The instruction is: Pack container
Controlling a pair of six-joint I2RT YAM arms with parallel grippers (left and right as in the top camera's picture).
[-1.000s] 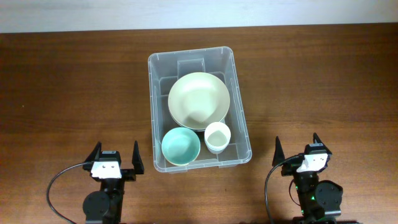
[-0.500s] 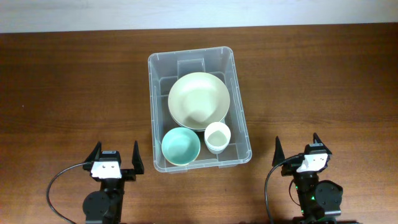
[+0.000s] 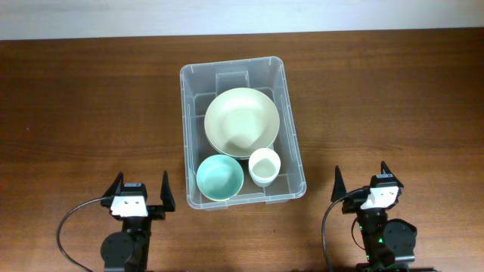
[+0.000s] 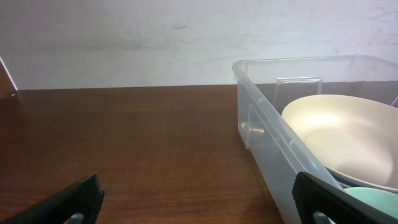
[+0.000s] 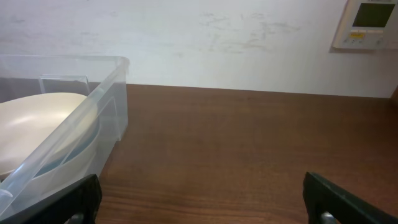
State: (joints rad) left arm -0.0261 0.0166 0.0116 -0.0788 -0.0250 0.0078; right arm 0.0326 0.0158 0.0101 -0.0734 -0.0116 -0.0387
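Observation:
The container [image 3: 186,128] is a large clear plastic tub in the middle of the table. Inside it lie a big cream bowl [image 3: 240,122], a teal bowl [image 3: 220,177] and a small white cup [image 3: 264,165]. My left gripper [image 3: 141,189] is open and empty near the front edge, left of the tub. My right gripper [image 3: 361,181] is open and empty near the front edge, right of the tub. The left wrist view shows the container's wall [image 4: 267,134], the cream bowl [image 4: 345,134] and the open left gripper [image 4: 199,202]. The right wrist view shows the container's corner [image 5: 109,99] and the open right gripper [image 5: 205,199].
The brown wooden table [image 3: 83,113] runs to a white wall at the back. A wall thermostat [image 5: 367,23] shows in the right wrist view. Black cables [image 3: 72,219] loop beside each arm base.

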